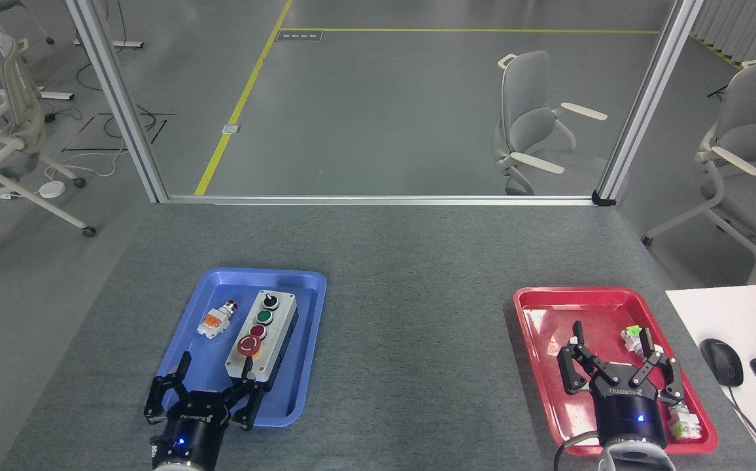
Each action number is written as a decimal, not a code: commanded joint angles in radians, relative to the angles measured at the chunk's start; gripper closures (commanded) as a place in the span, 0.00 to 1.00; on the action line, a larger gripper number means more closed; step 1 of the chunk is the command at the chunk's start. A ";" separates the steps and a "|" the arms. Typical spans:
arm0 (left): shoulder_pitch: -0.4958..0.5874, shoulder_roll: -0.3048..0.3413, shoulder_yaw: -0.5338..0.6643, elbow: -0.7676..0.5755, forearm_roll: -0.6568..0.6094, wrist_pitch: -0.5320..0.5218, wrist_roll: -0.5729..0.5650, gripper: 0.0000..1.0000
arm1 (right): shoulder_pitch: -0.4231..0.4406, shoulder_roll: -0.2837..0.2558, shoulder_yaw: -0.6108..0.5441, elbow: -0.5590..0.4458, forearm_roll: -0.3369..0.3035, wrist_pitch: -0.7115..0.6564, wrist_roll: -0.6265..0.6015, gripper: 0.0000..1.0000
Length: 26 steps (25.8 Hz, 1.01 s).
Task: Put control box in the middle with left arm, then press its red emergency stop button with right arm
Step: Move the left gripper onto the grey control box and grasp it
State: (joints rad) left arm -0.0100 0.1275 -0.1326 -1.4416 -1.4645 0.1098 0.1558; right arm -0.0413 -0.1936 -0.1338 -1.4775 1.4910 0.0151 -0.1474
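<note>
We see a grey speckled felt table [411, 314] carrying a blue tray [306, 366] at left and a red tray [535, 366] at right.

The bench [417, 294] is matt, speckled grey felt. The blue tray [306, 366] and red tray [535, 366] are glossy smooth plastic. The control box [280, 327] looks matt light-grey plastic.

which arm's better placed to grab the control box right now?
Left. Its open hand sits at the near end of the box in the blue tray. The right hand is far off over the red tray.
</note>
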 commanded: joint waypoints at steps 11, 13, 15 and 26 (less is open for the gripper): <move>-0.093 -0.040 -0.028 0.201 -0.074 0.024 -0.010 0.01 | -0.011 0.000 0.011 0.000 0.000 0.000 0.000 0.01; -0.100 -0.042 -0.028 0.214 -0.073 0.024 -0.010 0.01 | -0.011 0.000 0.005 0.000 0.000 0.000 0.000 0.01; -0.113 -0.042 -0.028 0.248 -0.073 0.025 -0.009 0.01 | -0.012 0.008 0.003 0.000 0.000 0.000 0.000 0.01; -0.174 -0.057 -0.028 0.342 -0.065 0.025 -0.007 0.01 | -0.023 0.013 0.013 0.052 0.000 0.000 0.000 0.01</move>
State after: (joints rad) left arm -0.1617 0.0767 -0.1611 -1.1278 -1.5296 0.1355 0.1498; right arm -0.0589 -0.1783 -0.1216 -1.4302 1.4910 0.0151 -0.1495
